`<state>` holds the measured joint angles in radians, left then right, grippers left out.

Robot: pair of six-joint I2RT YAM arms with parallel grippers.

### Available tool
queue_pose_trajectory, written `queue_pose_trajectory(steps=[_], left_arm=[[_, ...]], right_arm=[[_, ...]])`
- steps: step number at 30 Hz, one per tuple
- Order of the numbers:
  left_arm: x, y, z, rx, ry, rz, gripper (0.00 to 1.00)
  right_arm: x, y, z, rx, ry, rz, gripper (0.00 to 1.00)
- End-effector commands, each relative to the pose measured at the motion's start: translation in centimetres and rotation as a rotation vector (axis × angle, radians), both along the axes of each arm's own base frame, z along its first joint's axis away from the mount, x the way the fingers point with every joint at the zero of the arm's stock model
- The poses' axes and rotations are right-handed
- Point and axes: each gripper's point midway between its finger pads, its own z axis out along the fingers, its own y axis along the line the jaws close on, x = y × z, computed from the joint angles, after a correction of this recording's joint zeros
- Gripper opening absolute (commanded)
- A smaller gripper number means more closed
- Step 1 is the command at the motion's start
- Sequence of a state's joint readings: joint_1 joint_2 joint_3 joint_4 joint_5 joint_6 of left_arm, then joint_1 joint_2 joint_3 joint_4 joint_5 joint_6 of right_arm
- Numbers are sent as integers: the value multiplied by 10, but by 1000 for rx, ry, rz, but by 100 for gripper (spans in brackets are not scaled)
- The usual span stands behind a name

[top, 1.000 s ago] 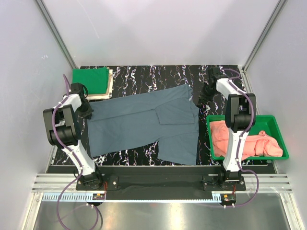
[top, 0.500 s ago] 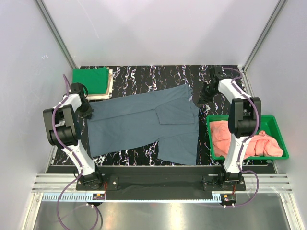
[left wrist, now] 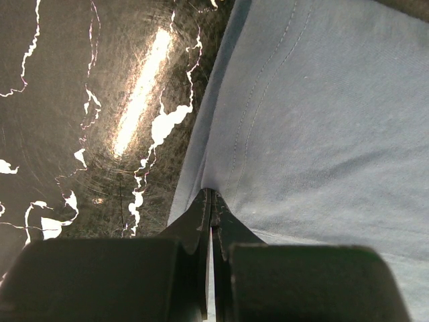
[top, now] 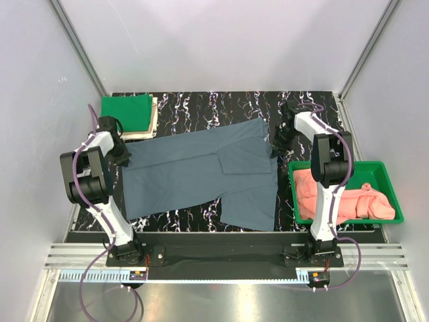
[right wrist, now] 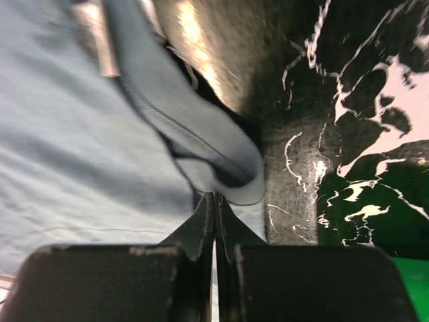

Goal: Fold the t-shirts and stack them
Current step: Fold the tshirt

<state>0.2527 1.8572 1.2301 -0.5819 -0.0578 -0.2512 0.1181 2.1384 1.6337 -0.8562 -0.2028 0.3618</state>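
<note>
A grey-blue t-shirt [top: 201, 174] lies spread across the black marbled table. My left gripper [top: 123, 158] is shut on its left hem edge; in the left wrist view the jaws [left wrist: 211, 194] pinch the cloth [left wrist: 315, 114]. My right gripper [top: 275, 143] is shut but empty at the shirt's right edge near the collar; in the right wrist view [right wrist: 214, 196] a fold of cloth [right wrist: 201, 147] bunches at the tips. A folded green t-shirt [top: 126, 110] sits on a cream one at the back left. A salmon t-shirt [top: 338, 194] lies in the green bin [top: 395, 201].
The green bin stands at the right, close to my right arm. The folded stack is just behind my left arm. White walls and metal posts enclose the table on three sides. Bare marbled table [top: 221, 104] shows behind the shirt.
My right gripper has moved left, toward the shirt's right edge, and the cloth there has shifted slightly. The left arm has not moved.
</note>
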Motion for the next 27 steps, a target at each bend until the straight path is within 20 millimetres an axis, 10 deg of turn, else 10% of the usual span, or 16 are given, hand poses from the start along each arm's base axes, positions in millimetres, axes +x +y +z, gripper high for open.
queue_pose_trajectory(steps=[1,27], left_arm=[[15,2,13,3,-55,-7,0],[18,22,9,96,-23,36,0]], right_arm=[[0,-11,1,-83,16,2,0],[0,-41,-21,-258,35,-6,0]])
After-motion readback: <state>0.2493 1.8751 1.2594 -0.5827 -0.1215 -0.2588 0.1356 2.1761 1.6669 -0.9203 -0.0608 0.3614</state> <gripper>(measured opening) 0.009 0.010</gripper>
